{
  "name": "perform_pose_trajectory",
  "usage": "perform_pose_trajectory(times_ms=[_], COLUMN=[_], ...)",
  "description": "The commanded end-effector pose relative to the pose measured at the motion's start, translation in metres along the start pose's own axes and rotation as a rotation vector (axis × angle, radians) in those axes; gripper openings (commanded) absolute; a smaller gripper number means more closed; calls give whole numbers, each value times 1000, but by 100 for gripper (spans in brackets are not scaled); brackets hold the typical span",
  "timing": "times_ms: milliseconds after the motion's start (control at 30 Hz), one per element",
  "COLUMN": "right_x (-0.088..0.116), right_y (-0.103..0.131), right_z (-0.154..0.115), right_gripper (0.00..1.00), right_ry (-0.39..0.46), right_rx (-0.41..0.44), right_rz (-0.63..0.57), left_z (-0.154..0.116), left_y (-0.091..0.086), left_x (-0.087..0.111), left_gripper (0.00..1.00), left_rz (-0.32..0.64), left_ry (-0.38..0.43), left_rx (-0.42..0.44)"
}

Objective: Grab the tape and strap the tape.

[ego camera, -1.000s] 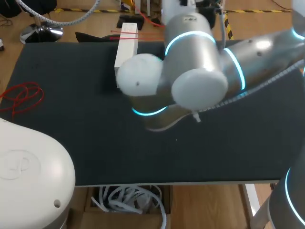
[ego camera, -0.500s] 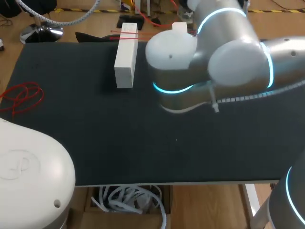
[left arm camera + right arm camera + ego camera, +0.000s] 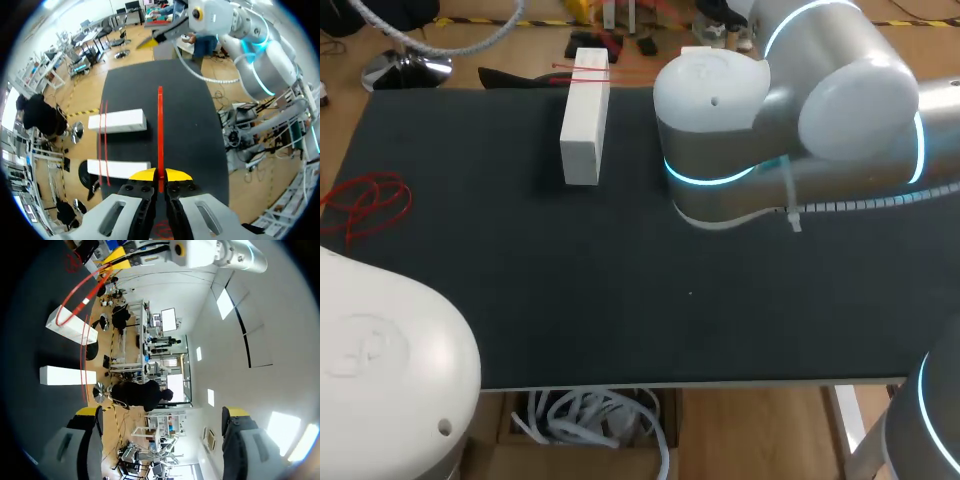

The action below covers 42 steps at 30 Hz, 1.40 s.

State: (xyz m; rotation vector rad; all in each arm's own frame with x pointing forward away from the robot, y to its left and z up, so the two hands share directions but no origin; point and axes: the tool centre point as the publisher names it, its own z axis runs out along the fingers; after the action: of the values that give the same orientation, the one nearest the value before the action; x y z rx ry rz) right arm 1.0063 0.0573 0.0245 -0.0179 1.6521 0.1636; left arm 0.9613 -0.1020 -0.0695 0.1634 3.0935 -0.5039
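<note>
- The left gripper (image 3: 160, 175) has its two yellow tips pressed together on the red tape (image 3: 160, 125), pinching it.
- The tape sticks out straight ahead from between those tips, above the black table (image 3: 200, 125).
- In the right wrist view the tape makes a big curve from the left gripper down toward the blocks.
- Beside the tape, on the left gripper's left, lie two white blocks (image 3: 117, 121), one nearer the gripper and one farther on.
- Some thin red lines (image 3: 102, 145) run across both blocks.
- In the head view a red loop (image 3: 365, 205) lies at the left edge of the table, well apart from the one white block (image 3: 585, 115) seen there. I cannot tell if the loop is part of the same tape.
- The right gripper (image 3: 162, 412) has its fingers spread wide. The tape is well apart from it, off to the side of one finger.
- One second ago the right arm (image 3: 790, 120) hung over the middle of the table and hid part of the white block.
- Now the arm is farther right and closer to the far edge of the table, and the whole block shows.
- The block and the red loop are in the same spots as before.
</note>
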Motion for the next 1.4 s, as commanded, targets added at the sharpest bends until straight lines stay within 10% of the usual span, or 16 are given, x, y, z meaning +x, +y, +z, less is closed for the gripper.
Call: perform_pose_trajectory(times_ms=[33,700,1167,1400], right_x=[-3,-3,-3,-3], right_y=[0,0,0,0], right_z=[-1,-1,-1,-1], right_gripper=[100,100,100,100], right_ry=[9,9,9,9], right_rx=[-1,-1,-1,-1], right_rz=[-2,-2,-2,-2], left_z=[15,32,22,17], left_y=[40,283,390,405], left_x=[6,33,42,37], left_gripper=[0,0,0,0], left_rz=[-53,-403,-501,-413], left_ry=[37,138,167,231], left_rx=[-36,-227,-273,-168])
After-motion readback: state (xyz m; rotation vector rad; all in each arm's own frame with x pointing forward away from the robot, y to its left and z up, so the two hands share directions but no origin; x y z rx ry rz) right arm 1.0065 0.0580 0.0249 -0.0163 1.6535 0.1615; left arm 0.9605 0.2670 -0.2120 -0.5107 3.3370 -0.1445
